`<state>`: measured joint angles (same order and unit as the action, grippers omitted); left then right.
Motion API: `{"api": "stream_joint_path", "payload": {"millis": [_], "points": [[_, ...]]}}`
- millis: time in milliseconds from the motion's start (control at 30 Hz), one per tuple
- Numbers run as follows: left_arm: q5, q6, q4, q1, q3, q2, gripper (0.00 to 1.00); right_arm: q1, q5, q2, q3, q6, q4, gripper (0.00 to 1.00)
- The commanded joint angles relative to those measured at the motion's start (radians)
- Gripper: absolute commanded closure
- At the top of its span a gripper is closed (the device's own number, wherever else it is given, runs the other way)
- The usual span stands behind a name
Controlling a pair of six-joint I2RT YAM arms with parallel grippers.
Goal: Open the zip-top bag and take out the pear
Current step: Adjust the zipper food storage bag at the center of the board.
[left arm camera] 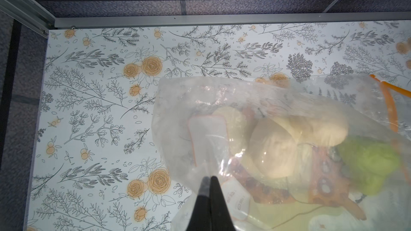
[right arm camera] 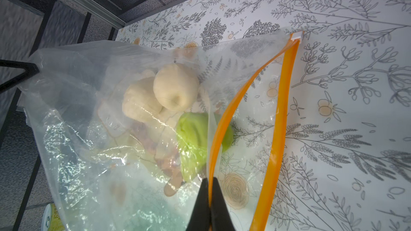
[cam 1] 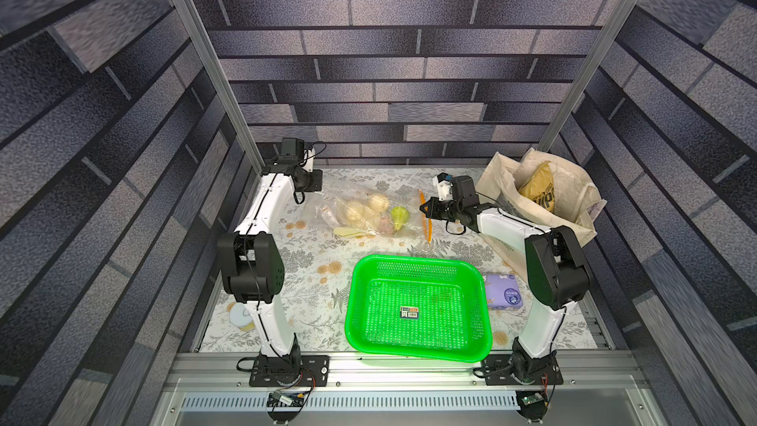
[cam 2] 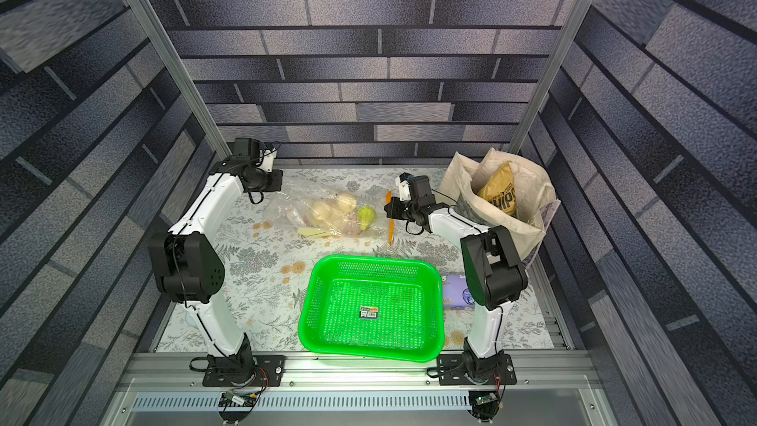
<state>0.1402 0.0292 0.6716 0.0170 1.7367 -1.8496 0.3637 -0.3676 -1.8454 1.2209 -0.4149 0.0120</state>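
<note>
The zip-top bag lies at the back of the table, clear and crinkled. My left gripper is shut on the plastic at its closed end. My right gripper is shut on one lip of the orange zip strip and holds it up. The other lip lies on the table, so the mouth gapes. The white slider sits at the far end of the strip. The green pear lies inside just behind the mouth, among pale round fruits.
A green perforated basket stands at the front centre. A cream tote bag holding a chips packet stands at the back right. A purple pack lies right of the basket. A can sits front left.
</note>
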Motion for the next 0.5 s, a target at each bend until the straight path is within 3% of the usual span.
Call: {"api": "stream_joint_path", "payload": {"millis": [0, 467], "points": [[0.058, 0.016, -0.019, 0.031, 0.041, 0.096, 1.0, -0.007, 0.012, 0.012, -0.012, -0.001, 0.01, 0.95], [0.08, 0.014, -0.045, 0.088, 0.08, 0.166, 0.99, -0.008, 0.018, -0.018, 0.0, -0.016, -0.018, 0.95]]}}
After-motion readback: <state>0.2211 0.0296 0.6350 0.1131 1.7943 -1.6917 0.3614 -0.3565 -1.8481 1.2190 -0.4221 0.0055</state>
